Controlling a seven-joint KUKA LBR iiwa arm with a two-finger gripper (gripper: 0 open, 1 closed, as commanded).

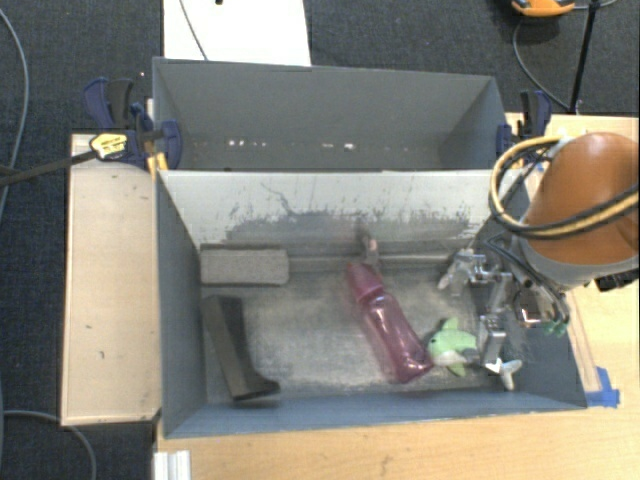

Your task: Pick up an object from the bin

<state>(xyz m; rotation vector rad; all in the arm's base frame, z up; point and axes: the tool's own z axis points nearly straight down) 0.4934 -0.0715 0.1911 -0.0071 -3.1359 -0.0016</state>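
A small pale-green soft lump (453, 346) is seen front-right in the grey metal bin (320, 203), beside the gripper (497, 360), whose closure cannot be told; judged light, squashy, best pinched mid-body

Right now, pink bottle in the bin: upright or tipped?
Tipped. The pink bottle lies on its side on the floor of the bin, narrow neck toward the back wall.
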